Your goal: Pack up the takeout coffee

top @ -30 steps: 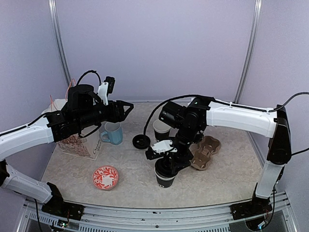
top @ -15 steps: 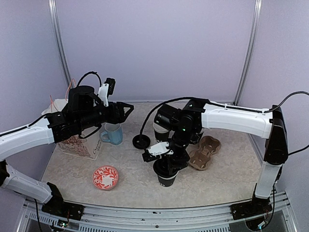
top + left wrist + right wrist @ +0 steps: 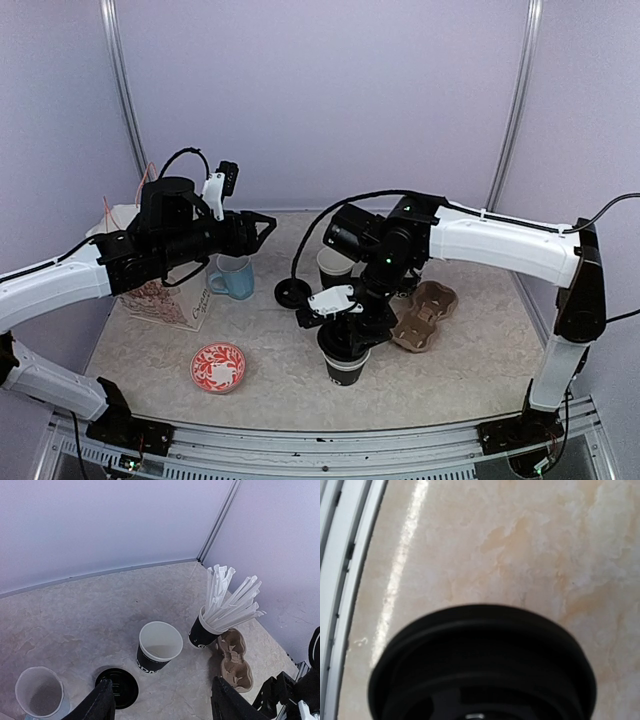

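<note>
The takeout coffee [image 3: 344,364], a small black cup with a black lid, stands near the table's front. My right gripper [image 3: 345,328] comes down on its top and is shut around the lidded rim. In the right wrist view the round black lid [image 3: 480,665] fills the lower half and hides the fingers. My left gripper [image 3: 264,228] hangs open in the air above the blue mug [image 3: 233,275]. Its fingertips [image 3: 102,705] frame an open black cup [image 3: 159,646] and a loose black lid [image 3: 117,687].
A black cup of white straws [image 3: 220,615] stands beside a brown cardboard cup carrier [image 3: 425,315]. A patterned paper bag [image 3: 165,298] stands at the left under my left arm. A red saucer [image 3: 218,366] lies at the front left.
My right arm's wrist swung left and back to the right, and the cup under it shifted slightly right. The left arm has stayed still.
</note>
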You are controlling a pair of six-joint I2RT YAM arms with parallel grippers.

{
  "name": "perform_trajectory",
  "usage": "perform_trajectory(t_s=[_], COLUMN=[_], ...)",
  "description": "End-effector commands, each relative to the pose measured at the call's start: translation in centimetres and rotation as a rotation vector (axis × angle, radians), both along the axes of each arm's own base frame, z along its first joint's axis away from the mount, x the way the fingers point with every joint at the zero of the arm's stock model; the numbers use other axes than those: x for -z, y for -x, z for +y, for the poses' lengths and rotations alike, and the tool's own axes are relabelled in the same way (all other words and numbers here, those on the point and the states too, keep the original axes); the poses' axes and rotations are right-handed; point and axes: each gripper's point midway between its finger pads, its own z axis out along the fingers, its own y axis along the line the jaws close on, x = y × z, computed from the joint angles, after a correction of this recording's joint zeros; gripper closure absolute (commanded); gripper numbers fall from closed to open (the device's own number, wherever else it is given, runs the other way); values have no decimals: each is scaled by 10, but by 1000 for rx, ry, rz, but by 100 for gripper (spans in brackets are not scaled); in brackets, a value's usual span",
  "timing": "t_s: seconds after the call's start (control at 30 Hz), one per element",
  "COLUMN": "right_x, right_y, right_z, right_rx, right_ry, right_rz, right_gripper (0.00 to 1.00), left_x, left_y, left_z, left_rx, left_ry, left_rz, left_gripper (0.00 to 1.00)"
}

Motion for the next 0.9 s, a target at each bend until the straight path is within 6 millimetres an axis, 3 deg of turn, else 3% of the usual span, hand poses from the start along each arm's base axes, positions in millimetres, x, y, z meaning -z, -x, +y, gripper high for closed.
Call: perform_trajectory(t_s=[0.0,0.87], right_x=[-5,19], right_y=[9,-3], right_z=[-13,-3], right_rx=[-16,-10], right_ry=[16,69], right_rz=[-19,-26], right_gripper=[37,35], left_x=[-23,-10], left_y=[0,0], left_z=[2,0], left_rx=[1,4], left_ry=[22,9], left_rz=[-37,-18], left_gripper=[36,36])
